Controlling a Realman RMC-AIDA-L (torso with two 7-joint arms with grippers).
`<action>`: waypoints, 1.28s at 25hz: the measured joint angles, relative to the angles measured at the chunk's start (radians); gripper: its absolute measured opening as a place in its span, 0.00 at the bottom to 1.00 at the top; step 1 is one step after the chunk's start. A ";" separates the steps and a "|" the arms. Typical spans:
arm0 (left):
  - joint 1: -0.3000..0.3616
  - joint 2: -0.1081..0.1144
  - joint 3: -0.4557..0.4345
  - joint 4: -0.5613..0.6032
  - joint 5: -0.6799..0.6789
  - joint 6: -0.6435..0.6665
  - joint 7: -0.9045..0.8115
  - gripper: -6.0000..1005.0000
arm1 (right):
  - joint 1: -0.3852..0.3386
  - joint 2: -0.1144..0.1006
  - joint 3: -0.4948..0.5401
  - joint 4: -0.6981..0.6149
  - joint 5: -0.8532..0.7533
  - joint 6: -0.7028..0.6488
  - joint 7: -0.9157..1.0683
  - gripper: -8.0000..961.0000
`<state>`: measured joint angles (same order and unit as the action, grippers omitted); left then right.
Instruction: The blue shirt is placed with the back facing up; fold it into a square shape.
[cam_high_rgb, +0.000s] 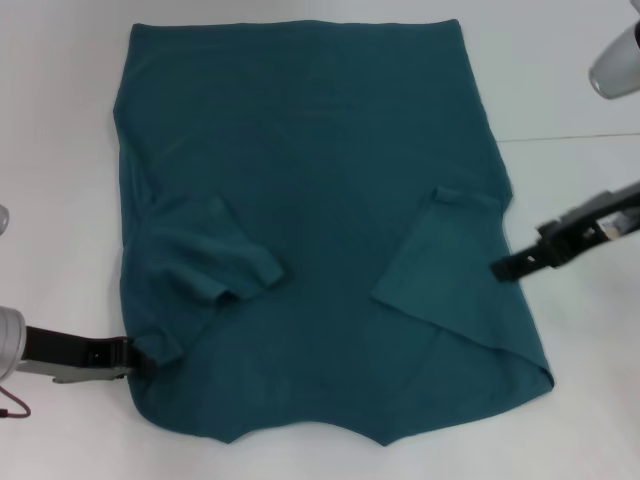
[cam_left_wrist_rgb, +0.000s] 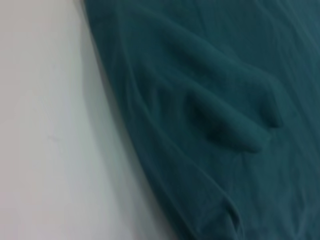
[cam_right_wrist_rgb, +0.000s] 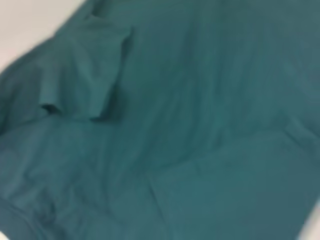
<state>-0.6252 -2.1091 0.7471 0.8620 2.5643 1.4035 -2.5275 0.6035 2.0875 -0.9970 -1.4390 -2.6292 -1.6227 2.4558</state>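
The blue shirt (cam_high_rgb: 320, 190) lies flat on the white table (cam_high_rgb: 60, 150), plain side up, hem at the far side and collar edge toward me. Its two sleeves are folded inward: one is rumpled (cam_high_rgb: 215, 262), the other forms a flat triangular flap (cam_high_rgb: 440, 265). My left gripper (cam_high_rgb: 138, 357) touches the shirt's near left edge by the shoulder. My right gripper (cam_high_rgb: 500, 268) sits at the shirt's right edge beside the flat flap. The left wrist view shows the shirt (cam_left_wrist_rgb: 225, 100) edge and rumpled sleeve. Teal shirt (cam_right_wrist_rgb: 200, 125) fabric fills the right wrist view.
Bare white table surrounds the shirt on the left (cam_left_wrist_rgb: 45, 125) and right. A grey rounded robot part (cam_high_rgb: 615, 60) hangs at the far right. A thin seam line (cam_high_rgb: 570, 136) crosses the table on the right.
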 joint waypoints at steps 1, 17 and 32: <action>0.000 0.000 0.000 0.000 0.000 0.000 0.000 0.10 | -0.004 0.001 0.000 -0.004 -0.016 -0.007 0.009 0.98; 0.000 0.012 -0.008 0.000 0.001 0.000 0.052 0.05 | -0.135 0.008 0.014 0.008 -0.100 -0.112 0.126 0.96; 0.020 0.008 -0.010 0.000 -0.001 0.000 0.063 0.05 | -0.113 0.007 -0.095 0.168 -0.048 0.012 0.149 0.94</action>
<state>-0.6050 -2.1010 0.7371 0.8621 2.5630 1.4035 -2.4649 0.4906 2.0943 -1.0919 -1.2713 -2.6775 -1.6103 2.6043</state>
